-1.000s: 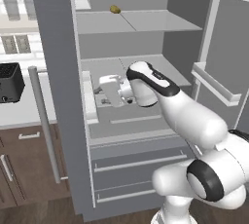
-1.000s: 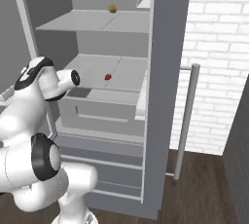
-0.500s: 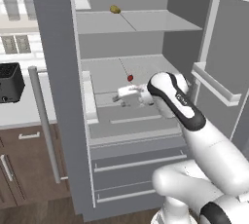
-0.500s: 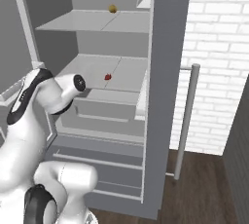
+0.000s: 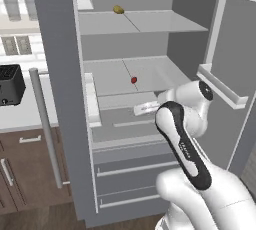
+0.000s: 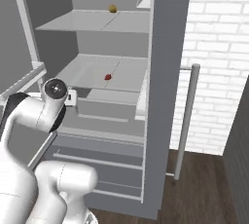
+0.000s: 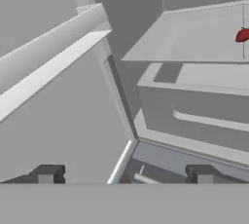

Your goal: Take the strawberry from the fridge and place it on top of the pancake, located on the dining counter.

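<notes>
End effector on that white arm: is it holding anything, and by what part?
Nothing is held. The end effector is open and empty; the strawberry sits apart on a fridge shelf.

The strawberry (image 5: 134, 80) lay on the fridge (image 5: 60, 99) shelf — above and beyond the end effector (image 5: 141, 109), well apart.

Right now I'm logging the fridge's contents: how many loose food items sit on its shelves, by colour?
Red: 1, the strawberry on the middle shelf.
Yellowish-brown: 1, a small lump on the upper shelf.
Total: 2.
</notes>
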